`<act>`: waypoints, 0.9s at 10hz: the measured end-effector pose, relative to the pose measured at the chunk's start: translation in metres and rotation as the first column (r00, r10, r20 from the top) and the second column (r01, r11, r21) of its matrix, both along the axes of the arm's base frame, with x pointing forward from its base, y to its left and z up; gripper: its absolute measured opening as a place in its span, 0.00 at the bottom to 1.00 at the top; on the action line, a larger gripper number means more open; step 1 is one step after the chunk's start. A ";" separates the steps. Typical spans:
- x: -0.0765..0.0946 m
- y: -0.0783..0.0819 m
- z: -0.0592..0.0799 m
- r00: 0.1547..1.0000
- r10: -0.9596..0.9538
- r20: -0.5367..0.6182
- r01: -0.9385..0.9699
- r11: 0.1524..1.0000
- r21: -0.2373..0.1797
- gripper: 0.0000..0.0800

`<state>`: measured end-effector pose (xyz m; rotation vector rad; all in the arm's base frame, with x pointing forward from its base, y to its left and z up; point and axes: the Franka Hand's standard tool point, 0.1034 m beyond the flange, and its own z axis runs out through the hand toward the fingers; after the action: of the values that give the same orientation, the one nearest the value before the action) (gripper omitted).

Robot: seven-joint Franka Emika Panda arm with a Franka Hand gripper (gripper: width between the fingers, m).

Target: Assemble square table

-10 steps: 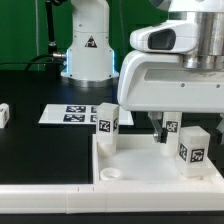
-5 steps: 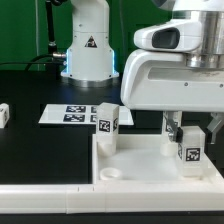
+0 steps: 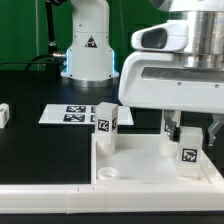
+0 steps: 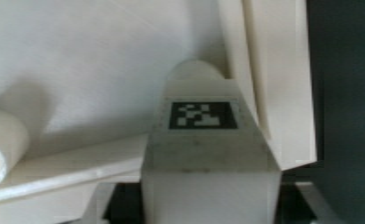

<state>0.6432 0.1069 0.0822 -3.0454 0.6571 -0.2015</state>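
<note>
The marker board (image 3: 70, 113) is partly hidden behind the rear leg (image 3: 107, 124). The tool (image 3: 190, 138) is partly covered by the front leg (image 3: 189, 155), which is blurred and cut off in the wrist view.

The black table (image 3: 40, 150) is carrying the arm base (image 3: 87, 55) at the back. The marker board (image 3: 72, 114) is lying flat just in front of that base. A loose leg (image 3: 3, 114) is sitting at the exterior view's left edge, well apart from the board. The white slab (image 3: 150, 172) is resting toward the exterior view's right, near the board, and a white bar (image 3: 40, 200) is running along the front.
</note>
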 end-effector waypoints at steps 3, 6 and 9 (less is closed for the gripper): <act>-0.001 0.002 -0.001 0.939 -0.344 -0.005 0.344 0.938 0.045 0.36; -0.003 -0.001 -0.002 0.768 -0.640 -0.034 0.640 0.763 0.088 0.36; -0.004 -0.004 -0.002 0.596 -0.799 -0.079 0.802 0.587 0.110 0.36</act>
<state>0.6394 0.1025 0.0801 -2.3683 1.9284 -0.1150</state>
